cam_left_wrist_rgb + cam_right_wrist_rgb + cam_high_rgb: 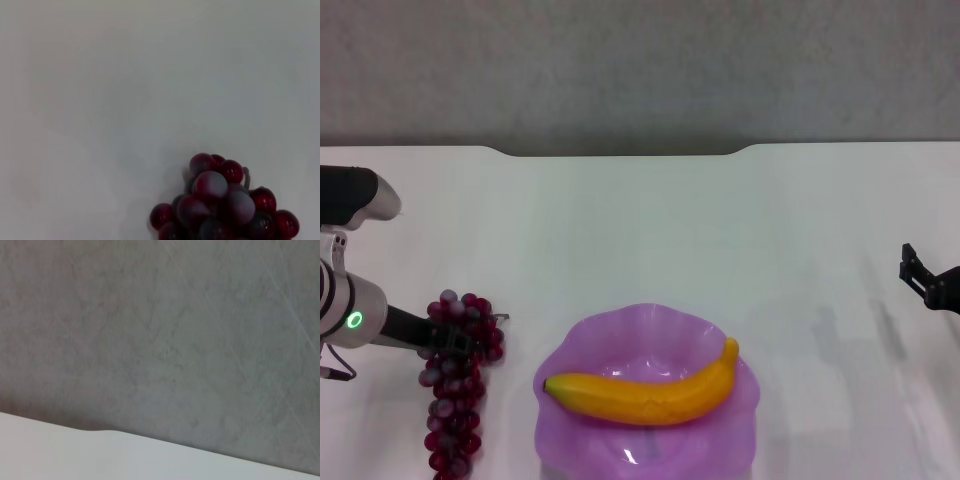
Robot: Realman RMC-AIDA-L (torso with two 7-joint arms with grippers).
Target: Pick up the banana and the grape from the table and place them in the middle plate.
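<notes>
The banana (645,392) lies across the middle plate (582,345), a purple scalloped bowl at the front centre of the table (650,230). The grape (455,400), a dark red bunch, lies on the table to the left of the plate. It also shows in the left wrist view (220,200). My left gripper (455,340) reaches in from the left and sits on the upper part of the bunch. My right gripper (907,263) is open and empty, hovering at the far right, well away from the plate.
The table's far edge has a notch (620,152) with a grey wall (640,70) behind it. The right wrist view shows only that wall (175,340) and a strip of table edge (75,450).
</notes>
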